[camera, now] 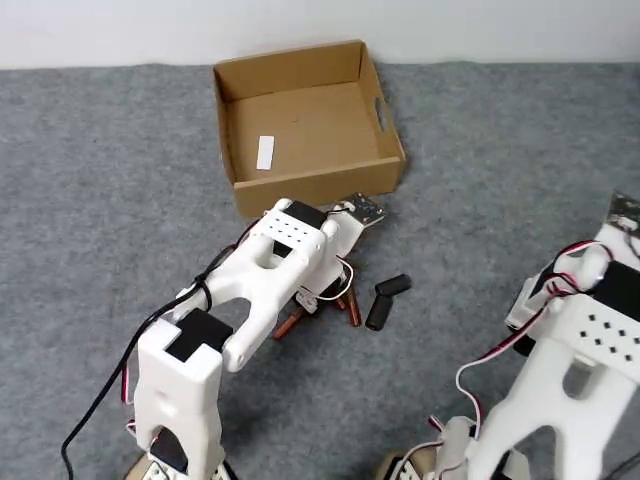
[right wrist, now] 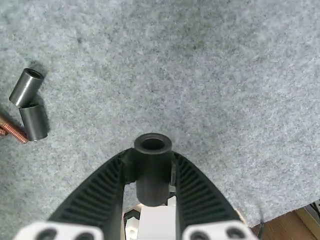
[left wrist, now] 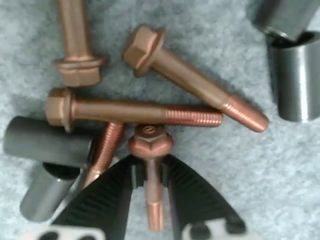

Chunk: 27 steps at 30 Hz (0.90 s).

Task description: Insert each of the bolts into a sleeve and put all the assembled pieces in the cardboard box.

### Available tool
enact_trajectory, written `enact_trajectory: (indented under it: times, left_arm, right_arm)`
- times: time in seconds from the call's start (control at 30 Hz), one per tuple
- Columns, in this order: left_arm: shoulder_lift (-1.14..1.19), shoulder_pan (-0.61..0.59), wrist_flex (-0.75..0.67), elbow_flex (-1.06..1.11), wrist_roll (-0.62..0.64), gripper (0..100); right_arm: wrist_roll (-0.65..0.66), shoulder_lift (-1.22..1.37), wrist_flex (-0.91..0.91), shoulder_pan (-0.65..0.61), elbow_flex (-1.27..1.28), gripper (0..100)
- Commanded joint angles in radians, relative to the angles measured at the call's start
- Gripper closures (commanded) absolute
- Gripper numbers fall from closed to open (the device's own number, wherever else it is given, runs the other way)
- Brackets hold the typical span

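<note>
Barely started: left gripper (left wrist: 150, 165) is pinching a bolt (left wrist: 150, 142), right gripper (right wrist: 151, 160) is gripping a sleeve (right wrist: 152, 145) (nothing joined yet); cardboard box (camera: 320, 185), at twelve o'clock from the bolt pile (camera: 350, 305), is holding no assemblies.

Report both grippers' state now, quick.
Left gripper: closed on a copper-coloured hex-flange bolt.
Right gripper: closed on a dark grey metal sleeve.

I see 1 grey felt mat (camera: 90, 220); a white wall (camera: 110, 30) meets the mat's far edge, and bare wood (right wrist: 307, 227) shows past another edge.
</note>
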Motion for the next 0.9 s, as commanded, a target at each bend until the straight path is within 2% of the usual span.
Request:
enact_trajectory:
  times: [0.0, 0.13, 0.37, 0.57, 0.7, 0.87]
  left_arm:
    - [-0.141, -0.012, 0.044, -0.018, 0.060, 99]
    - [-0.331, -0.018, 0.146, 0.004, 0.083, 99]
    - [-0.672, -0.018, 0.233, 0.147, 0.095, 99]
    - [-0.898, -0.020, 0.322, 0.245, 0.272, 99]
    - [-1.065, -0.020, 0.324, 0.306, 0.351, 99]
    - [-1.297, -0.021, 0.229, 0.433, 0.454, 100]
  right_arm:
    - [-0.008, -0.070, 0.036, 0.018, -0.015, 99.0]
    - [-0.003, -0.193, 0.033, 0.016, -0.011, 99.0]
    - [-0.002, -0.366, 0.031, 0.015, 0.020, 99.0]
    - [-0.002, -0.504, 0.036, 0.015, 0.138, 99.0]
    - [0.109, -0.639, 0.035, -0.025, 0.229, 99.0]
    - [0.106, -0.811, 0.010, -0.097, 0.252, 99.1]
